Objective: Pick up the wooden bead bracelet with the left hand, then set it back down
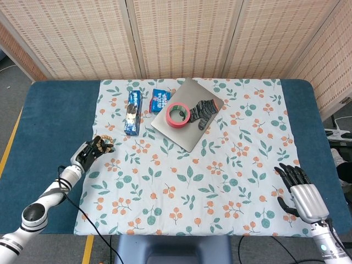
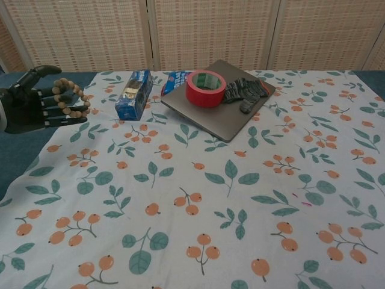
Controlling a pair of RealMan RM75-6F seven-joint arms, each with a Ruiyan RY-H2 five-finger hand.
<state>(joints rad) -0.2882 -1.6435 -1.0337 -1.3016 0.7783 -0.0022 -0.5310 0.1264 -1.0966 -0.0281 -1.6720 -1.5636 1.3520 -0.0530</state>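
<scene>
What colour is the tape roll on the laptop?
Red; the tape roll shows best in the chest view.

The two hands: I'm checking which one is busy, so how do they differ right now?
The left hand carries the wooden bead bracelet looped over its fingers; the right hand holds nothing, its fingers apart. The left hand is at the tablecloth's left edge; the right hand is over its right edge, nearer the robot. Both have dark fingers.

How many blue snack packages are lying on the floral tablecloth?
2. The long blue snack box lies left of the grey laptop; the smaller blue packet lies at the laptop's back-left edge. None seems hidden.
</scene>
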